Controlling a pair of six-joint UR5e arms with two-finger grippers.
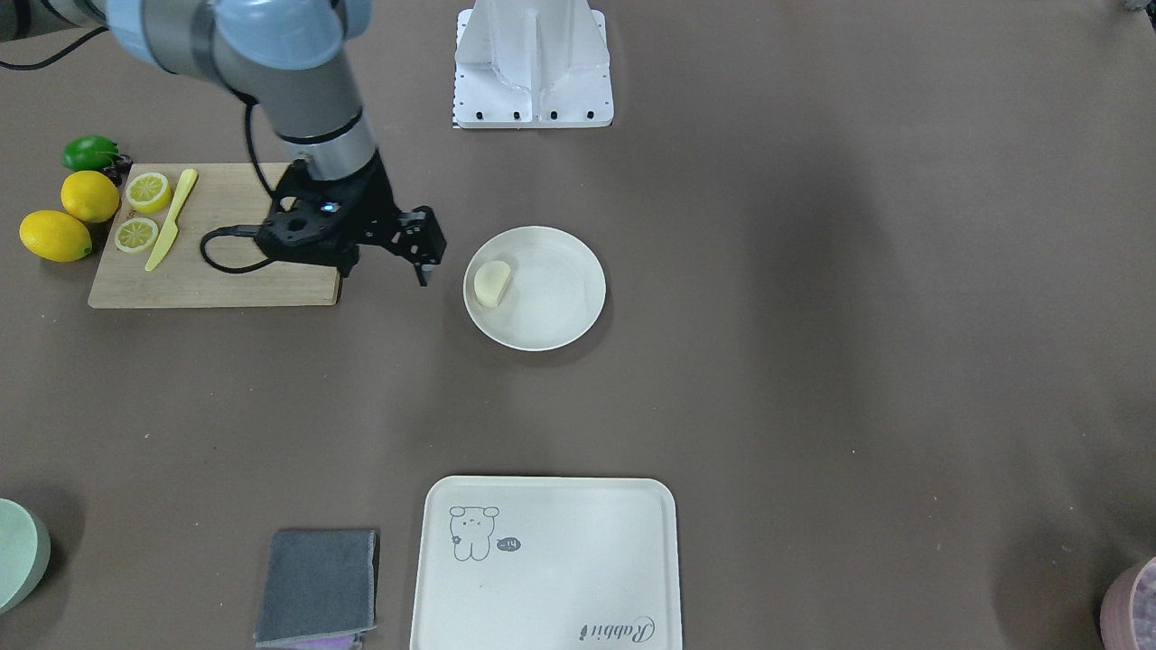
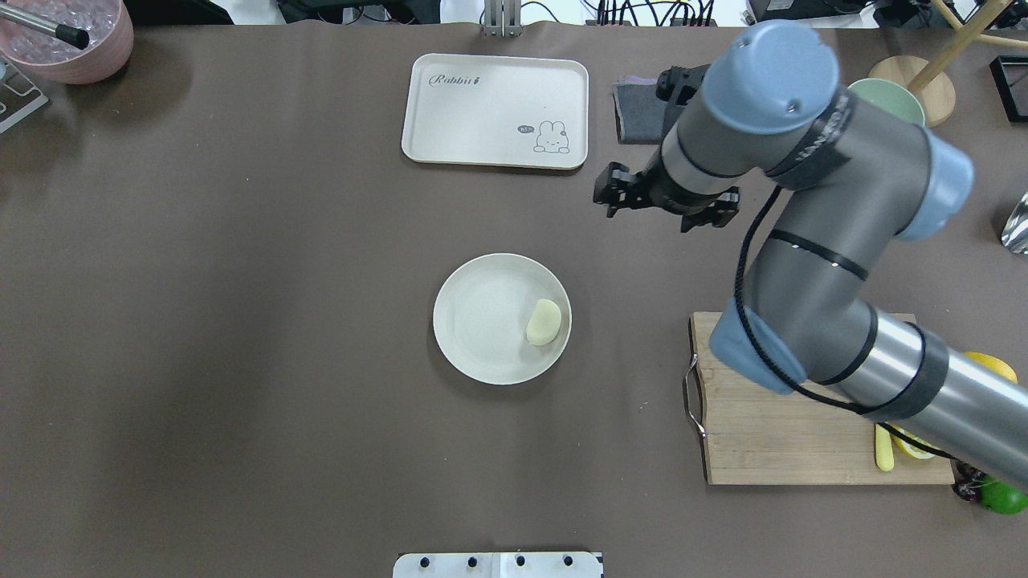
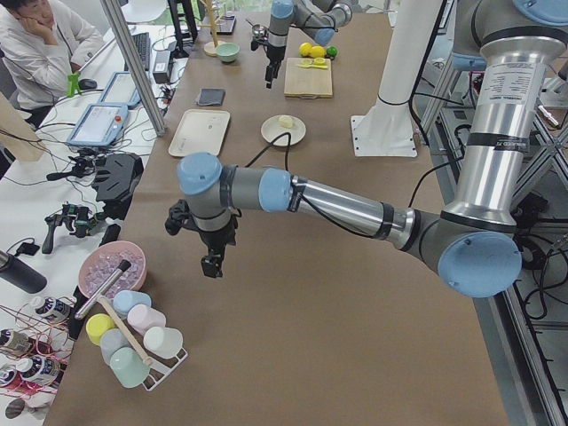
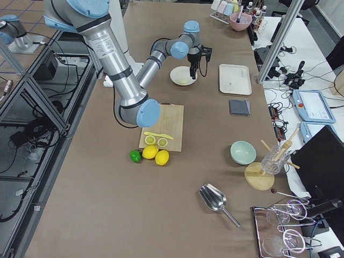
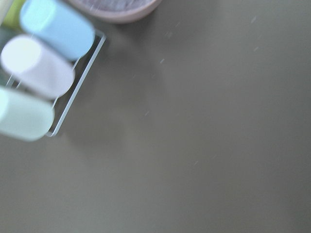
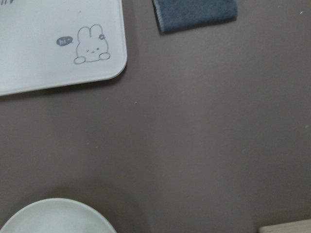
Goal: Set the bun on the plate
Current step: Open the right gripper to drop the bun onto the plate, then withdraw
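The pale cream bun (image 1: 492, 283) (image 2: 544, 321) lies on the round off-white plate (image 1: 553, 298) (image 2: 480, 321), near the rim on the right arm's side. My right gripper (image 1: 430, 247) (image 2: 605, 193) hovers above the bare table beside the plate, apart from it, open and holding nothing. Its wrist view shows the plate's rim (image 6: 53, 216) at the bottom edge. My left gripper (image 3: 211, 263) hangs over the table's far end, well away from the plate. It shows only in the exterior left view, so I cannot tell whether it is open or shut.
A cream tray (image 1: 560, 560) with a small animal drawing and a grey cloth (image 1: 318, 585) lie on the operators' side. A cutting board (image 1: 226, 266) with lemon slices, a yellow knife and whole lemons (image 1: 88, 196) sits under the right arm. A person (image 3: 40, 44) sits beside the table.
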